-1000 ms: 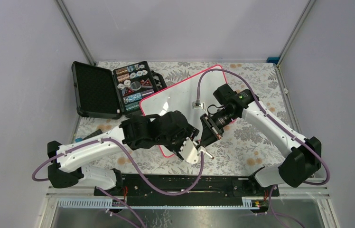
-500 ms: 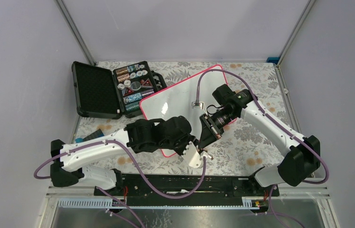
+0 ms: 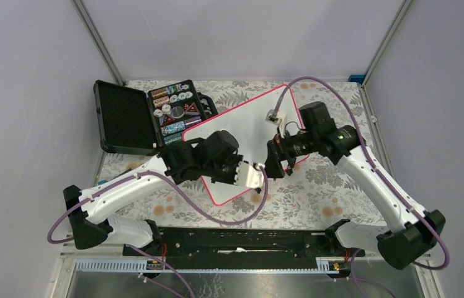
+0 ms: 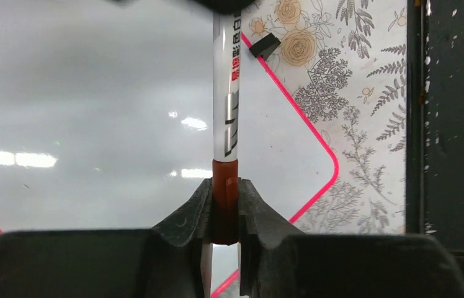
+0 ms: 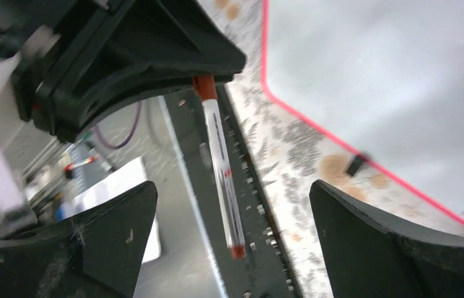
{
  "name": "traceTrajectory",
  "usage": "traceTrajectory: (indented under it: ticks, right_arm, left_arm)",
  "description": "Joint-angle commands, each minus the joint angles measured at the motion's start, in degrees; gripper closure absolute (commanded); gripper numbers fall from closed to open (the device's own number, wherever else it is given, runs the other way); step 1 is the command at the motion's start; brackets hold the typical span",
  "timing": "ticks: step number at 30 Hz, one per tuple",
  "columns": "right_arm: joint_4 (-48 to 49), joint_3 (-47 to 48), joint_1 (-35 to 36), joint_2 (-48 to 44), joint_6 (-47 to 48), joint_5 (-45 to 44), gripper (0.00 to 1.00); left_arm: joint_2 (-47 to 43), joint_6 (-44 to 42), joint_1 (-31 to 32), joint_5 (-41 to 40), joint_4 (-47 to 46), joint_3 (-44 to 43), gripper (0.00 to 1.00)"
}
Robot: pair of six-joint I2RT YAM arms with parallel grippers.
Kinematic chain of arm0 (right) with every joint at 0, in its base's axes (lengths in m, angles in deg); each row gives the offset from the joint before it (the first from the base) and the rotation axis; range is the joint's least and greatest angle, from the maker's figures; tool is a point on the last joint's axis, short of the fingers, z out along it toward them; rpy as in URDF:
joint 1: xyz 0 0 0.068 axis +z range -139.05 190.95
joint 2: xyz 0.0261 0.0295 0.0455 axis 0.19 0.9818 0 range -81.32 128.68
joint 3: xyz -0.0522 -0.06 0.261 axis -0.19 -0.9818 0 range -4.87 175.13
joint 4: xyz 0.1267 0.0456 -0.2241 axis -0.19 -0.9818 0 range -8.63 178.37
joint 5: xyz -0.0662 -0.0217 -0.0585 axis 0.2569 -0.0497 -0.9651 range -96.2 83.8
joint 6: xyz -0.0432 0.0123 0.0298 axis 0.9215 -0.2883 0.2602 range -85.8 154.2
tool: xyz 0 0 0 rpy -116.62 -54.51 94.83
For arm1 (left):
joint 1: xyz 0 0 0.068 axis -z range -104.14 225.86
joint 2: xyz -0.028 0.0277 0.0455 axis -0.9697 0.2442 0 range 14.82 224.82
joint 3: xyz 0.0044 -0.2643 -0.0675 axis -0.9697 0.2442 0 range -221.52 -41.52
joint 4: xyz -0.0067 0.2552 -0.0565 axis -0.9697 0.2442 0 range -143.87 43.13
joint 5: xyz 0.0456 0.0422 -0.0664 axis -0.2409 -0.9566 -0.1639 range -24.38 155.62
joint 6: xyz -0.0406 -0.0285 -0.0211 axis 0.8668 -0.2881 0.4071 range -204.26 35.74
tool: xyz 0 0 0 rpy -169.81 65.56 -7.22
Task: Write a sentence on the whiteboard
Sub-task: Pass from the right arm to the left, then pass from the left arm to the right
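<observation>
Firmly, the left gripper [image 4: 225,198] is clamped on the reddish-brown end of a marker [image 4: 226,124]. The marker's white barrel (printed with red and black lettering) runs straight out from the closed jaws. Facing it, the right gripper [image 5: 232,186] has its jaws spread wide. In the right wrist view the marker sits in the gap between the two black fingers [image 5: 378,248] and touches neither. Its other reddish-brown end points toward that camera.

From above, the two grippers meet close together over the near right edge of the whiteboard [image 3: 242,121]. The board lies flat and turned at an angle in the middle of the floral tablecloth [image 3: 316,186], with its pink rim showing all round. In the left wrist view the marker hangs over the board's white surface, and a small black clip [image 4: 265,45] sits on the rim just beside the barrel. An open black case [image 3: 127,118] lies at the board's far left corner. A black rail [image 4: 453,124] runs along the table's near edge.
</observation>
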Motion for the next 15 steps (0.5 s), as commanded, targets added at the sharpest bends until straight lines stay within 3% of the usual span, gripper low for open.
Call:
traceTrajectory:
  ticks: [1, 7, 15]
  right_arm:
    - [9.8, 0.2, -3.5, -5.7, -2.2, -7.7, 0.0]
    - [10.0, 3.3, -5.1, -4.5, -2.4, -0.3, 0.0]
    - [20.4, 0.9, -5.2, -1.9, -8.5, 12.1, 0.0]
  left_arm:
    - [-1.5, 10.3, -5.5, 11.6, -0.6, -2.0, 1.0]
    - [-3.9, 17.7, -16.5, 23.5, -2.1, -0.5, 1.0]
    - [-4.4, 23.1, -21.6, 29.8, -1.7, -0.9, 1.0]
